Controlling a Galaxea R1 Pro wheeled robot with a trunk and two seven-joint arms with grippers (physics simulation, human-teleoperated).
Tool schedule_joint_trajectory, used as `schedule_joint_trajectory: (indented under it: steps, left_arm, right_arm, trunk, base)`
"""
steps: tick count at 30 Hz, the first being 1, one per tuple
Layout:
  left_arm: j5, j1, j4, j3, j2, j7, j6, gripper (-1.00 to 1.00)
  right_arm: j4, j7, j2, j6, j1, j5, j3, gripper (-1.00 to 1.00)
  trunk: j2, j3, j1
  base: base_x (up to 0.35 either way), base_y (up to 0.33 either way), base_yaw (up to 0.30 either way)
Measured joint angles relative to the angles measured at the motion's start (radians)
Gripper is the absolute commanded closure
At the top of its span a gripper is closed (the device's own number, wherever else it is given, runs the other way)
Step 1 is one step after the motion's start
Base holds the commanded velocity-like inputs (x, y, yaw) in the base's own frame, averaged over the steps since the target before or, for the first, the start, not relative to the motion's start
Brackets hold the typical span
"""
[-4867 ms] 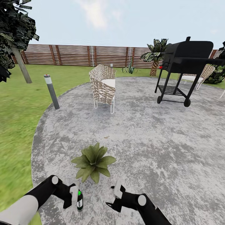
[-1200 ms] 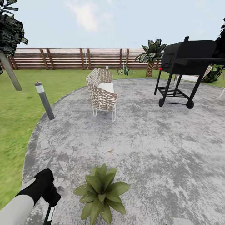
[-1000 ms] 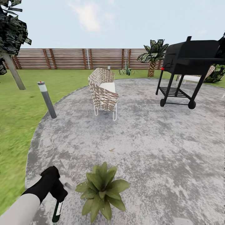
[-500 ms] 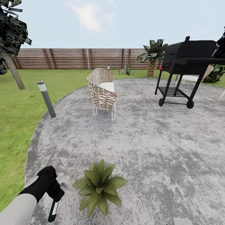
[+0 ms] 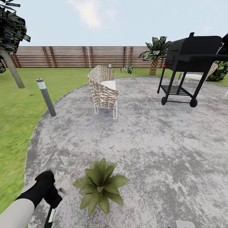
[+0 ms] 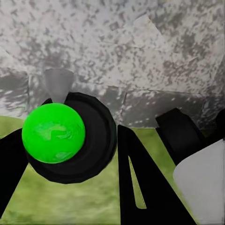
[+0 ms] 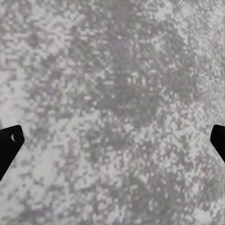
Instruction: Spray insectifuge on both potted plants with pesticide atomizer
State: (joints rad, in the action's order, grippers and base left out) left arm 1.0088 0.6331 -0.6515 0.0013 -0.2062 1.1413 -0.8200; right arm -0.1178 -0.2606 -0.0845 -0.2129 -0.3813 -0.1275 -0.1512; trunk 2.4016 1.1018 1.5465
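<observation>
The left claw (image 6: 70, 154) pinches the atomizer (image 6: 65, 137), seen from above in the left wrist view as a round dark body with a bright green ball on top, black fingers (image 6: 140, 187) on both sides of it. In the head view the left arm (image 5: 31, 199) reaches in at the lower left, and the atomizer (image 5: 49, 218) hangs from the arm's dark end at the patio's near left edge, over grey paving next to the grass.

A potted plant (image 5: 100, 186), a low green rosette, sits on the patio (image 5: 152, 142) just beside the atomizer, apart from it. Its pot is hidden under the leaves.

The right claw (image 7: 112, 136) is spread wide: only two black fingertips (image 7: 9, 140) show at opposite sides of the right wrist view, with bare mottled paving between them.

Farther back on the patio stand a wicker chair (image 5: 103, 90) and a black grill (image 5: 190, 60). A bollard (image 5: 46, 97) stands at the patio's left edge by the lawn (image 5: 19, 120), and a slatted fence (image 5: 79, 57) runs behind.
</observation>
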Motion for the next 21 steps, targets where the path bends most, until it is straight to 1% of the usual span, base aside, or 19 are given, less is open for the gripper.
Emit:
schedule_joint_trajectory:
  steps: [1,3,5,7,9,11,12,13,14,17,21]
  left_arm:
    - [-0.002,-0.003,0.001,0.000,0.001,0.002,0.000,1.00]
    - [-0.009,-0.007,0.007,-0.002,0.013,0.004,-0.001,1.00]
    - [-0.011,-0.009,0.023,-0.001,0.044,0.003,-0.003,1.00]
    - [-0.006,-0.009,0.030,0.000,0.056,0.000,0.000,1.00]
    - [-0.004,-0.009,0.031,0.000,0.052,0.000,0.001,1.00]
    - [-0.002,-0.008,0.025,0.001,0.028,0.004,0.002,1.00]
    - [-0.002,-0.007,0.022,0.002,0.010,0.007,0.002,1.00]
    - [-0.005,-0.005,0.020,0.002,-0.002,0.009,0.000,1.00]
    - [-0.006,-0.003,0.019,0.001,-0.008,0.011,-0.001,1.00]
    - [-0.008,0.001,0.017,-0.001,-0.002,0.014,-0.003,1.00]
    - [-0.008,0.003,0.016,-0.005,0.007,0.012,-0.002,1.00]
  right_arm:
    - [0.000,0.000,0.000,0.000,0.000,0.000,0.000,-1.00]
    - [0.000,0.000,0.000,0.000,0.000,0.000,0.000,-1.00]
    - [0.000,0.000,0.000,0.000,0.000,0.000,0.000,-1.00]
    - [0.000,0.000,0.000,0.000,0.000,0.000,0.000,-1.00]
    - [0.000,0.000,0.000,0.000,0.000,0.000,0.000,-1.00]
    - [0.000,0.000,0.000,0.000,0.000,0.000,0.000,-1.00]
    - [0.000,0.000,0.000,0.000,0.000,0.000,0.000,-1.00]
    - [0.000,-0.001,0.000,0.000,0.000,0.000,0.000,-1.00]
    - [0.000,-0.001,0.000,0.000,0.000,0.000,0.000,-1.00]
    - [0.001,-0.002,0.000,-0.001,0.000,0.000,0.000,-1.00]
    - [0.001,-0.002,-0.004,-0.001,0.000,-0.001,0.001,-1.00]
  trunk:
    - [0.000,0.000,0.000]
    - [0.000,0.000,0.000]
    - [0.000,0.000,0.000]
    - [0.000,0.000,0.000]
    - [0.000,0.000,0.000]
    - [0.000,0.000,0.000]
    - [0.000,0.000,0.000]
    - [0.000,0.000,0.000]
    - [0.000,0.000,0.000]
    - [0.000,0.000,0.000]
    - [0.000,0.000,0.000]
  base:
    - [0.000,0.000,0.000]
    - [0.000,0.000,0.000]
    - [0.000,0.000,0.000]
    - [0.000,0.000,0.000]
    - [0.000,0.000,0.000]
    - [0.000,0.000,0.003]
    - [0.000,0.000,0.067]
    - [0.000,0.000,0.161]
    - [0.000,0.000,0.203]
    - [0.000,-0.085,0.232]
    - [0.000,-0.246,0.049]
